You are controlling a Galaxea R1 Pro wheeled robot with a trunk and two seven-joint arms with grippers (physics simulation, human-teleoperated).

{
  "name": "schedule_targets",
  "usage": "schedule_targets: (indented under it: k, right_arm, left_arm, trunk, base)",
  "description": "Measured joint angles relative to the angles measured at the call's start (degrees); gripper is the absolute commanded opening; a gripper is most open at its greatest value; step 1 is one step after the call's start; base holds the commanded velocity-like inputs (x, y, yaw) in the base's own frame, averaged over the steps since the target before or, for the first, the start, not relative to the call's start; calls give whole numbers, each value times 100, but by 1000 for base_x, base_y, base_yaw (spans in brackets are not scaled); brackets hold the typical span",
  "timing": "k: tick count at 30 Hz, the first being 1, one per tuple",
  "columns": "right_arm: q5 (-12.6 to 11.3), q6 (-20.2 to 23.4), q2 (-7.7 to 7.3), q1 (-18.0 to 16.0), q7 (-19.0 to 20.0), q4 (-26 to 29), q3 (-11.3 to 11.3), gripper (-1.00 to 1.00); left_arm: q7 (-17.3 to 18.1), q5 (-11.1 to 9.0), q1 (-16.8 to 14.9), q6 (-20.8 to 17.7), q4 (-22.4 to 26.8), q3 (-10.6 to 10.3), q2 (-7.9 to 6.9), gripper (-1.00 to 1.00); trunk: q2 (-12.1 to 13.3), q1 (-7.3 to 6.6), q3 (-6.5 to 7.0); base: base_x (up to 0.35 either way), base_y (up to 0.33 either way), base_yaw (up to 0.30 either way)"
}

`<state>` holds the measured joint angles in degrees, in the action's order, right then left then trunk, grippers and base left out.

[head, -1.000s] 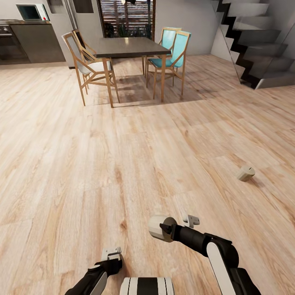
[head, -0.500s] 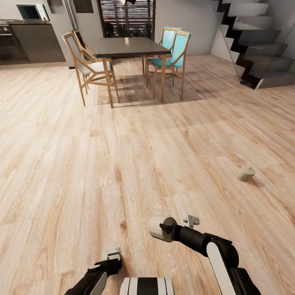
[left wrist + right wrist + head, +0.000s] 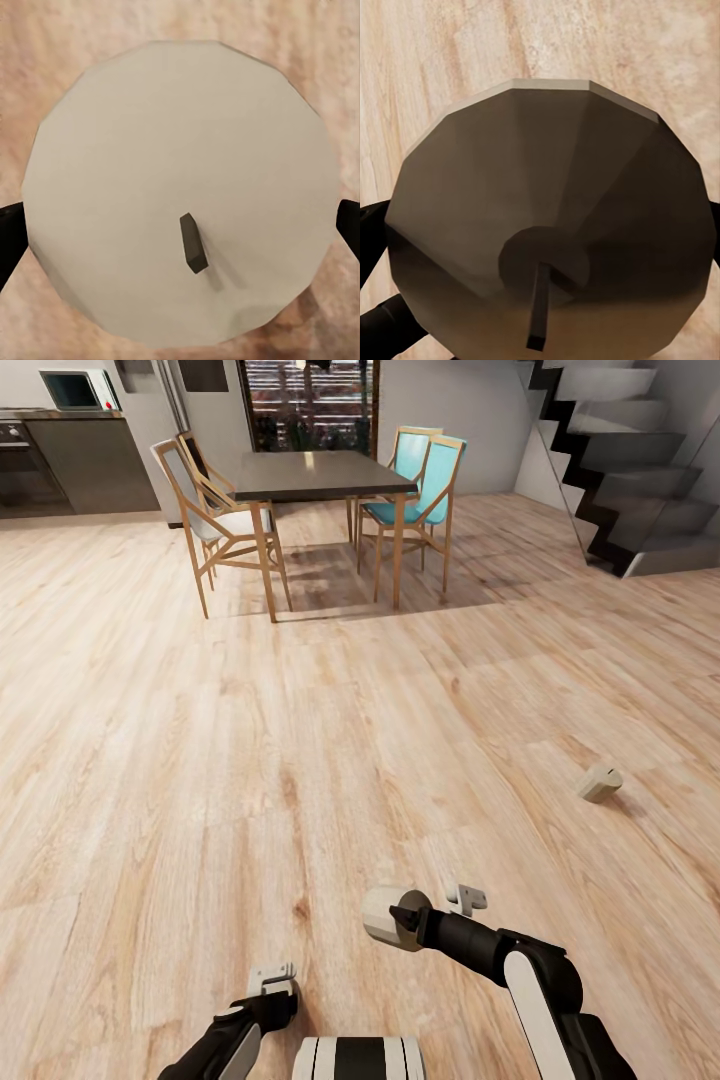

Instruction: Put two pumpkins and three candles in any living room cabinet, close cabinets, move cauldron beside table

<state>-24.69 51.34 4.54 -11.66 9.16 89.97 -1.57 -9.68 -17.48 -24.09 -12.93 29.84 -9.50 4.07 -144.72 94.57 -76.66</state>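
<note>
a candle (image 3: 392, 916) sits clamped in the right gripper (image 3: 405, 916), held low over the plank floor (image 3: 250, 760) just ahead of the robot's base. the left wrist view has a second candle (image 3: 180, 191), pale top and dark wick facing the camera, with the tips of the left gripper (image 3: 180, 232) at either edge of it, so that hand looks closed on it too, though from the head camera the left gripper (image 3: 272, 980) is too small to confirm this. a third candle (image 3: 599, 782) lies tipped on the floor off to the right, well apart from both arms.

with both hands apparently full, the sensible move is to keep the grips firm and carry them to the cabinet, leaving the fallen one for a later trip.

the right wrist view shows its candle (image 3: 547, 247) in shadow, wick down-frame. the head view alone gives the room: a dining table (image 3: 315, 475) with chairs (image 3: 215, 520) and a staircase (image 3: 630, 460) far ahead.
</note>
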Motion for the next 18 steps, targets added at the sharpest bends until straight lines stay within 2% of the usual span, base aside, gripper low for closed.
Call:
schedule_targets:
  k: [4, 14, 18]
  right_arm:
    - [-4, 0, 0, 0, 0, -1, 0, -100]
    - [-6, 1, -1, 0, 1, -8, 0, -100]
    - [-3, 0, 0, 0, 1, -11, 0, -100]
  left_arm:
    - [7, -3, 0, -1, 0, -1, -3, -100]
    - [30, 17, 0, -3, 13, 18, -15, -100]
    - [56, 10, 5, -54, 181, 52, -22, -100]
  trunk:
    - [0, 0, 0]
    - [13, -26, 221]
    - [19, -36, 310]
  base:
    - [0, 0, 0]
    - [0, 0, 0]
    - [0, 0, 0]
